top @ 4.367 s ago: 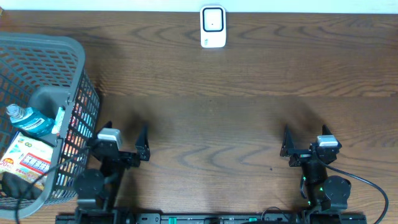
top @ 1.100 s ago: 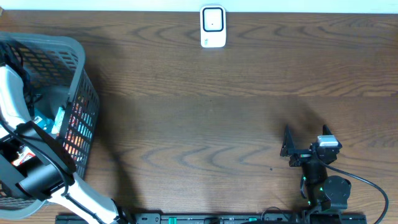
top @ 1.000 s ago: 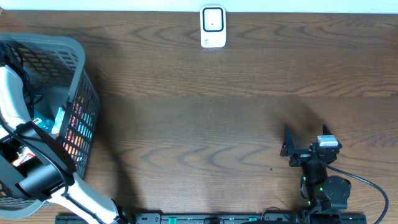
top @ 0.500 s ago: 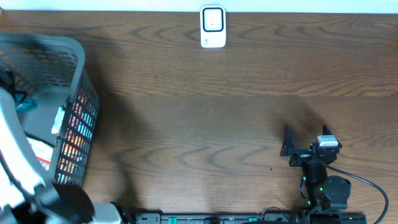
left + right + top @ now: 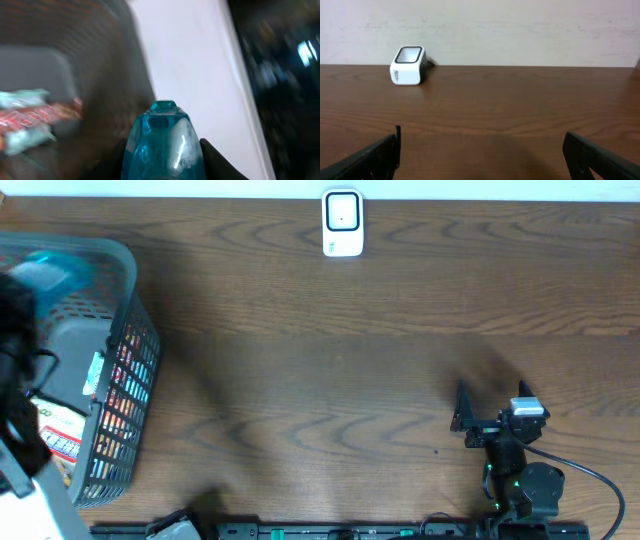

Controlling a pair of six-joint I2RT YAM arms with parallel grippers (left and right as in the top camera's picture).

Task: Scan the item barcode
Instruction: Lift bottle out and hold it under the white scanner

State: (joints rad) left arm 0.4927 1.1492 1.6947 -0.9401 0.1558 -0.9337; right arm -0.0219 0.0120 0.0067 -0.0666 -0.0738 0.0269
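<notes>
The left wrist view shows what the overhead view only smears. A clear blue bottle (image 5: 161, 137) stands cap-up between the left fingers (image 5: 215, 162), which are clenched on its sides. Behind it are the dark mesh of the basket (image 5: 107, 65), some red and pale packets (image 5: 35, 112) to the left, and a white surface to the right. All of this is blurred.

From overhead the bottle is a teal smudge at the far rim of the grey basket, at the left edge of the desk (image 5: 330, 370). The left arm is a dark and white blur over the basket. This view also shows a printed box (image 5: 55, 430) lying in the basket.

The right fingers (image 5: 370, 160) are released and spread wide, with nothing between them. They sit low at the near right of the desk. Their camera looks across bare wood to the scanner (image 5: 409, 65).

The scanner is small and white, and its pale, dark-framed window is tilted up. It stands at the far edge of the desk near the middle, well apart from the bottle.

The desk is dark brown wood with a wavy grain. A plain pale wall (image 5: 520, 30) runs behind it.
</notes>
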